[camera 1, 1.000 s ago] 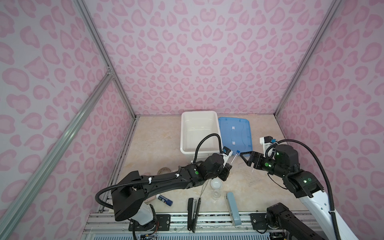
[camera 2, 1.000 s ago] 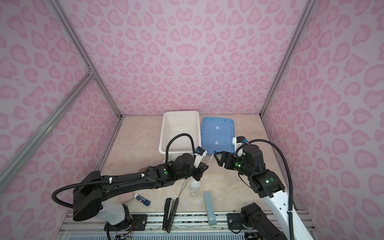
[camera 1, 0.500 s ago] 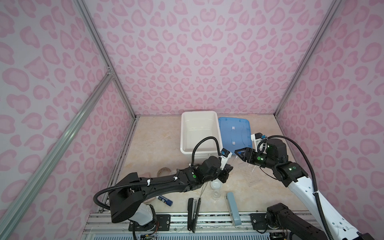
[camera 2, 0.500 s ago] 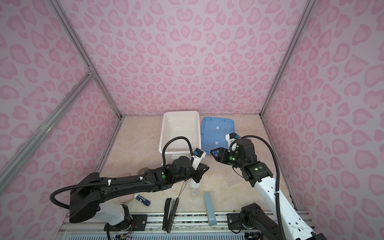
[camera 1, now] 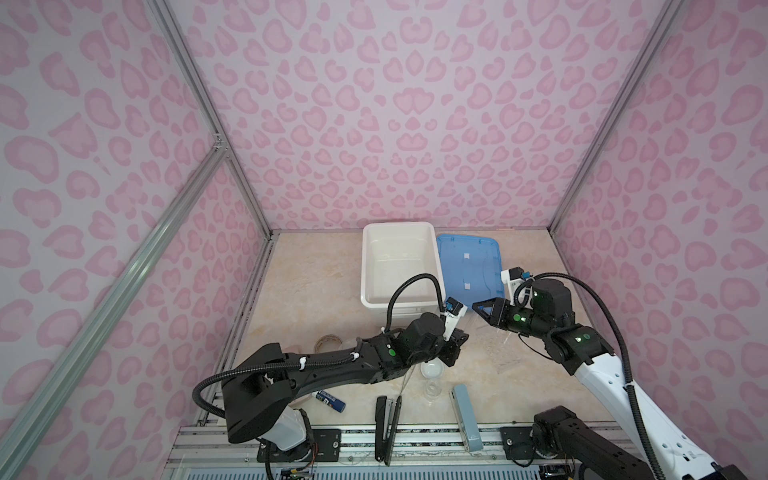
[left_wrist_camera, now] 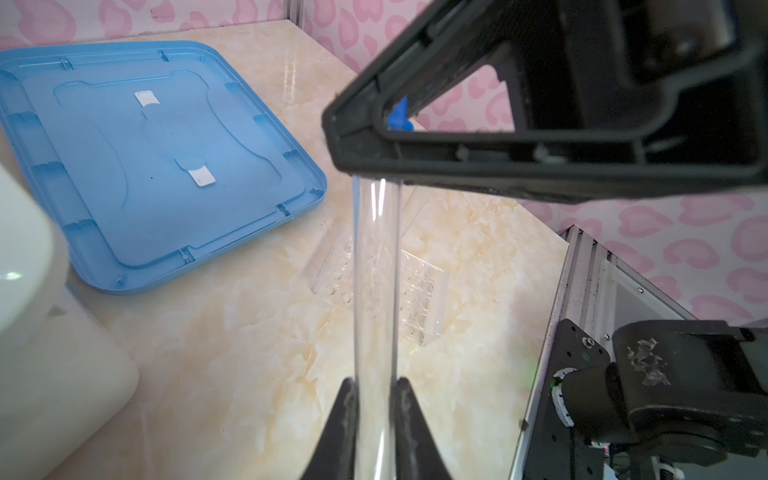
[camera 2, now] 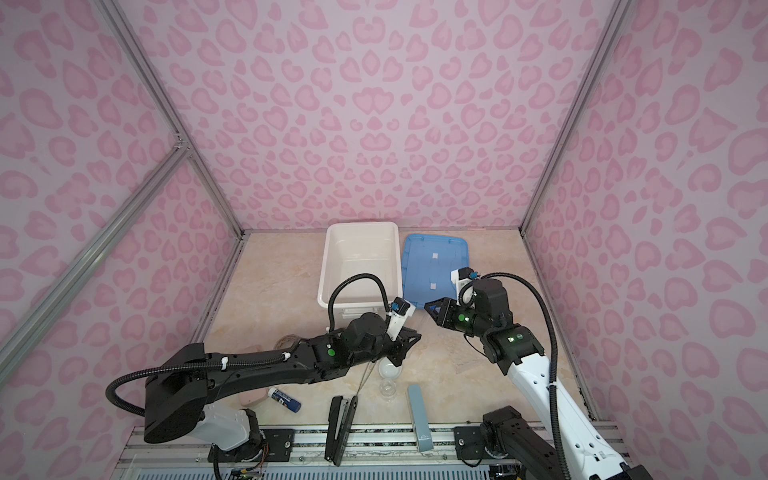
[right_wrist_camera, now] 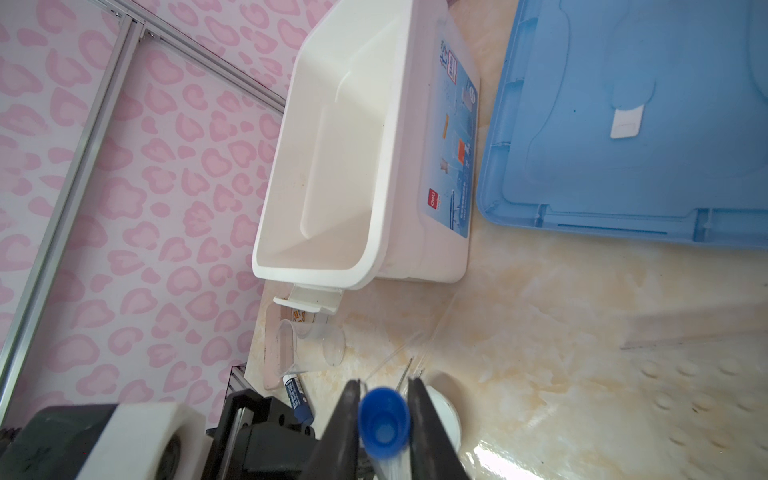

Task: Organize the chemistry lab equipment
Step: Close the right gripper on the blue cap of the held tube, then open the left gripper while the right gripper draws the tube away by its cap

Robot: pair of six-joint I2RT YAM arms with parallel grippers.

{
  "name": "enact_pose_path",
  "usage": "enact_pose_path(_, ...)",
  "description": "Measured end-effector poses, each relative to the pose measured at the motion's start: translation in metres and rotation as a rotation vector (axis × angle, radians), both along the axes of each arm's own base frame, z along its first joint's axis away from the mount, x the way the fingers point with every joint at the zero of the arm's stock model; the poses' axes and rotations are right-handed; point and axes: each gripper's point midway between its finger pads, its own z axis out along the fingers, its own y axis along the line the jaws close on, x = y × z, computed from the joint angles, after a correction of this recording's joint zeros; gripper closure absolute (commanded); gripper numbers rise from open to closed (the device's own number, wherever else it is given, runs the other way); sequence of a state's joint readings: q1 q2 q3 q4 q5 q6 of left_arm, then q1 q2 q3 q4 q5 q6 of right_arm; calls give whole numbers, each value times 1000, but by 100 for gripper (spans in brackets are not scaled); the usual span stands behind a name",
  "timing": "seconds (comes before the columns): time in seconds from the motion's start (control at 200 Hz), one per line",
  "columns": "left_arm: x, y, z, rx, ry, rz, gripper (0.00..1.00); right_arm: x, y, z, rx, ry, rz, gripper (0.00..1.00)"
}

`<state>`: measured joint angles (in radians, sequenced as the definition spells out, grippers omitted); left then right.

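Both arms meet mid-table (camera 1: 316, 291), just in front of the bin (camera 1: 398, 227), and they share one tube (left_wrist_camera: 376, 286). The left gripper (left_wrist_camera: 376, 386) is clamped on the clear barrel, fingers (left_wrist_camera: 345, 415) pressed to either side. The right gripper (right_wrist_camera: 384, 384) is drawn in narrow on the other end, its fingers (right_wrist_camera: 351, 419) hugging the blue cap (right_wrist_camera: 384, 424) (snug on both sides in the right wrist view). So the tube hangs off the table, spanning from one gripper to the other.

Down below, the rack (left_wrist_camera: 415, 286) lies flat on the table near the lid (camera 1: 469, 266), under the right arm. The beaker (right_wrist_camera: 309, 347) is standing upright by the bin's near end. In both top views the dish (camera 1: 432, 369) sits just under the left gripper, with a clear piece (camera 1: 432, 389) beside it. A rod (camera 1: 405, 382) slants toward the black stapler (camera 1: 384, 428), and the pale-blue stapler (camera 1: 465, 419) lies at the front edge.
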<state>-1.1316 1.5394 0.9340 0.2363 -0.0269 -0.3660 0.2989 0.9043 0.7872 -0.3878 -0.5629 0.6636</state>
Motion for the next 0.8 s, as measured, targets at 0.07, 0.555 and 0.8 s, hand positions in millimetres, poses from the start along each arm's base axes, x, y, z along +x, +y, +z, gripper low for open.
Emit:
enact_pose_path(0.07, 0, -1, 0, 0, 0, 0, 87, 1, -1, 0, -7, -3, -8, 83)
enact_pose_path(0.555, -1, -5, 0, 4, 3, -7, 35, 0, -5, -2, -25, -20, -22, 86)
enact_pose_path(0.8, -6, -9, 15, -61, 59, -6, 2, -17, -21, 23, -112, -180, -54, 86)
